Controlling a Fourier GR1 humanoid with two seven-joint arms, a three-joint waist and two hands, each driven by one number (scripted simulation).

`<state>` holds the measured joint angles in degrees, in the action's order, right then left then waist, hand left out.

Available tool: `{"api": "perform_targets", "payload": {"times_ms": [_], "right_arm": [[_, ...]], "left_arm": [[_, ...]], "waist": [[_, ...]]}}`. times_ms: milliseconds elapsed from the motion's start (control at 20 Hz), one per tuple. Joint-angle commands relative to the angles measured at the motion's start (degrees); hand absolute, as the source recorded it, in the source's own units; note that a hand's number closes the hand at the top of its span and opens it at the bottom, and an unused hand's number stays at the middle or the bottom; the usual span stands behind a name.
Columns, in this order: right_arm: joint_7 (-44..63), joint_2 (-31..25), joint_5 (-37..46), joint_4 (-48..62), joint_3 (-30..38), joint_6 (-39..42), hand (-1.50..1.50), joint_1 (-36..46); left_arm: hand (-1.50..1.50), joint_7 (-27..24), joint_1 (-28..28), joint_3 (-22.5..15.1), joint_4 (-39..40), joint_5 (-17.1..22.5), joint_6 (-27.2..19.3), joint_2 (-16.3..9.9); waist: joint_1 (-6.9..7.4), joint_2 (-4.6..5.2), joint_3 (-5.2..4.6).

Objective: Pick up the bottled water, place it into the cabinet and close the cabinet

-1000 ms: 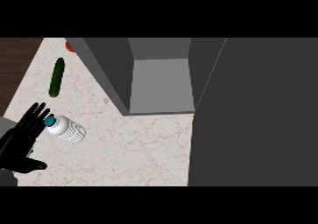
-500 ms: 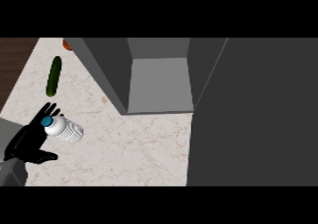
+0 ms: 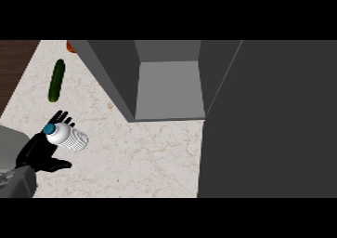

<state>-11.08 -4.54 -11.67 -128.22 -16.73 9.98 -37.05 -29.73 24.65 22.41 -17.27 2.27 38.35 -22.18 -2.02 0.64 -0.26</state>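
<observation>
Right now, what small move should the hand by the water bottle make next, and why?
Probably curl the left hand round the bottled water: its fingers sit straight behind the bottle, not yet wrapped round it, and the open cabinet waits up to the right.

Blue-capped bottled water standing beside open cabinet
</observation>
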Motion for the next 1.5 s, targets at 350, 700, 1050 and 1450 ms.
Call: {"api": "perform_targets", "payload": {"times_ms": [350, 700, 1050, 1450], "right_arm": [[-2.69, 1.0, 1.53, 2.67, -1.78, 0.08, -1.5, -0.02], [1.09, -0.67, -1.62, 0.18, 0.48, 0.14, -1.5, 0.99], [-0.91, -0.2, 0.89, 2.12, -1.07, -0.13, -1.5, 0.47], [1.29, 0.01, -1.6, 1.47, 0.14, -0.87, -1.5, 2.22]], "left_arm": [[-1.5, -3.93, 1.87, 1.13, 4.86, 2.04, 9.7, 2.39], [-1.5, -1.96, 2.34, 0.97, 5.2, 2.82, 11.05, 5.51], [-1.5, -2.02, 2.06, 0.3, 3.39, 2.85, 14.86, 4.76], [1.5, -2.35, 2.39, -0.69, 2.56, 2.73, 15.04, 6.77]], "waist": [[-0.45, 0.19, -0.12], [-0.04, 0.07, -0.05], [-0.29, 0.07, -0.09], [0.4, -0.07, 0.02]]}}
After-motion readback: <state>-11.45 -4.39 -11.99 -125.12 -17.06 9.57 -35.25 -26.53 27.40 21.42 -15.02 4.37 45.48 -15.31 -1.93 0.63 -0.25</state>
